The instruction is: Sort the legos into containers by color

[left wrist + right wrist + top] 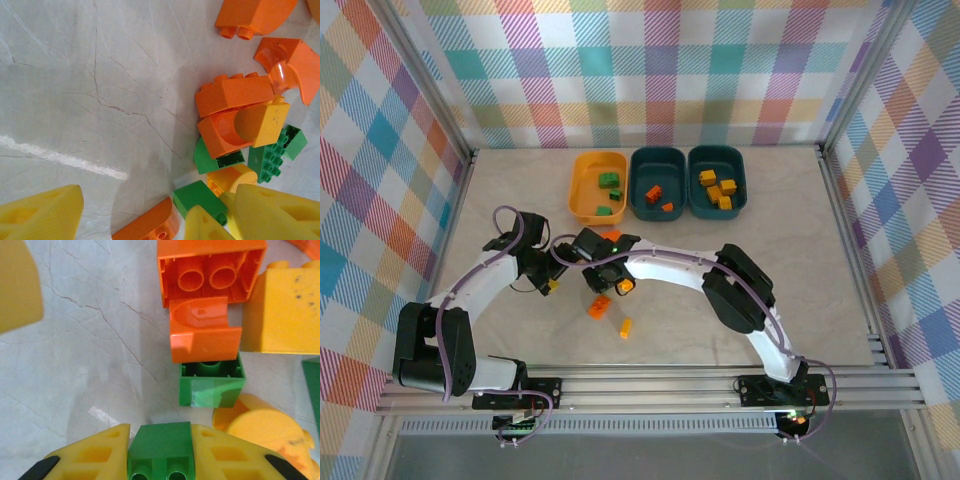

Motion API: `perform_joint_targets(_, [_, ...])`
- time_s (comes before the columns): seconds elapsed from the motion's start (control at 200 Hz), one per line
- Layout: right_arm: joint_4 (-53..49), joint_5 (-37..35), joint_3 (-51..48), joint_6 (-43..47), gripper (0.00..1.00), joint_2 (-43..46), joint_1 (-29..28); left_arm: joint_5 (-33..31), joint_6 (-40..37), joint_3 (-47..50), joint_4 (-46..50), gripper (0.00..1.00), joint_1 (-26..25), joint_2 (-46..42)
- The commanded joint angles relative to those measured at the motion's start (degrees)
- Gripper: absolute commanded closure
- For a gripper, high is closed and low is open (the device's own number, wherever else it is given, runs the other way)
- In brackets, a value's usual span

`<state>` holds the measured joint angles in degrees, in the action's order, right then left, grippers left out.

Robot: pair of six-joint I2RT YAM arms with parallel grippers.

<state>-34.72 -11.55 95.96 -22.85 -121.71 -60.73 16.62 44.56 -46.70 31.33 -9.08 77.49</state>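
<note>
We have the right claw (160, 462) clenched on a green brick (160, 440), with the loose pile (205, 335) just ahead of its fingers. The left claw (155, 212) hangs released, the same pile ahead of it. Well beyond both claws, the yellow-orange tub (577, 190) holds greens, the middle teal tub (655, 163) oranges, the end teal tub (720, 160) yellows. We judge the sort to be nearly half done, with many bricks left.
</note>
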Motion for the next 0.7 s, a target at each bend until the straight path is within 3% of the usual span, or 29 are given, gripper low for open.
perform_joint_targets(0.0, [-0.1, -0.2, 0.0, 1.6, 0.71, 5.2, -0.3, 0.1, 0.3, 0.5, 0.1, 0.21, 0.6, -1.0])
perform_joint_targets(0.145, [0.0, 1.0, 1.5, 2.2, 0.7, 6.9, 1.8, 0.3, 0.2, 0.6, 0.1, 0.21, 0.6, -0.9])
perform_joint_targets(0.325, [2.0, 2.7, 7.3, 3.4, 0.7, 5.7, 9.3, 0.8, -0.6, 0.6, 1.4, 0.2, 0.5, -1.4])
perform_joint_targets(0.505, [3.0, 6.9, 18.7, 1.9, 0.69, -2.4, 16.7, 2.0, -1.5, 1.8, 2.4, 0.2, 0.5, -2.2])
perform_joint_targets(0.695, [-2.9, 8.1, 36.1, 2.5, 0.68, -14.5, 19.4, 3.6, -1.7, 4.0, 1.8, 0.21, 0.5, -2.1])
